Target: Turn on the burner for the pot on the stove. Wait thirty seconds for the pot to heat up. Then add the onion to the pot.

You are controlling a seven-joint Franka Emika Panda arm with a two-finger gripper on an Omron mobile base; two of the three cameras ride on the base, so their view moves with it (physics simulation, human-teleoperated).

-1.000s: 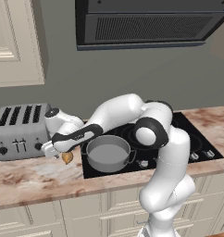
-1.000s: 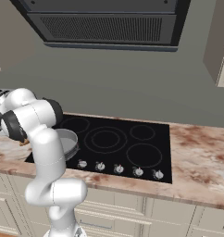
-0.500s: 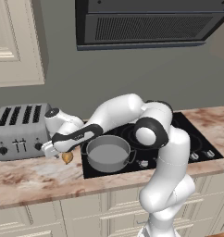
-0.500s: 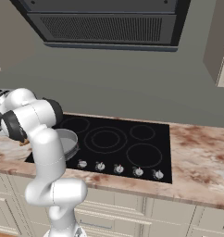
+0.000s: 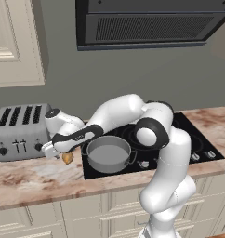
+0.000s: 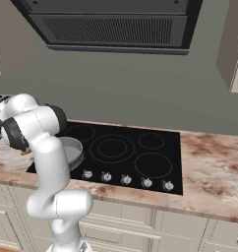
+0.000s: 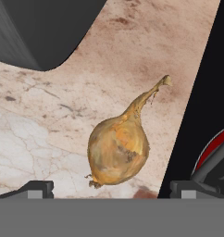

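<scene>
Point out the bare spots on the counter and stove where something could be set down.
Free: the counter right of the stove, and the three burners right of the pot. Crowded: between toaster and pot, where the open claw hovers over the onion.

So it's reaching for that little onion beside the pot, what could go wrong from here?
The onion is round and lies loose on the counter, so the open gripper could nudge it into rolling instead of catching it.

It sits close to the toaster and the pot, so the hand has little room and might bump either.

A red glow shows beside the pot in the hand view, so the stove seems hot.
</scene>
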